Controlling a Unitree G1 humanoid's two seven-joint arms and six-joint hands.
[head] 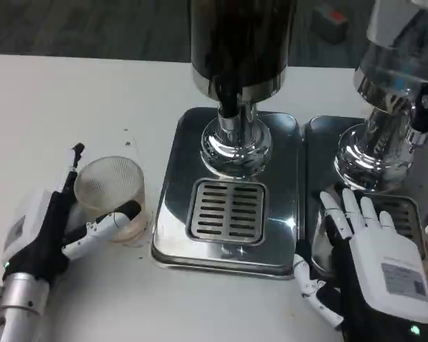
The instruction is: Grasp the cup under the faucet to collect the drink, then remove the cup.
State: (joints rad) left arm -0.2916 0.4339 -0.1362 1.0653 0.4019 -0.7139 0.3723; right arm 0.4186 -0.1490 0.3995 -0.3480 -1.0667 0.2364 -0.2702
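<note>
Clear ribbed plastic, the cup stands upright on the white table, just left of the steel tray and well short of the faucet that hangs over the grille. The left hand is at it from the side: one finger curls round the near wall low down and another rises behind the far rim, so the cup sits between them, though whether the hand has closed on it, and how firmly, cannot be told. The right hand lies flat and spread, holding nothing, over the edge of the second tray beside the other dispenser. The step in hand seems to be securing the cup and carrying it under the spout. To do it well, the fingers should close evenly on the mid-wall, since thin plastic will likely buckle if squeezed hard near the rim. The cup should be lifted clear of the tray's raised lip instead of slid into it, kept upright, and set down centred on the grille straight beneath the spout, mouth unobstructed by fingers, so the drink falls inside. The right hand is well placed to wait.
</note>
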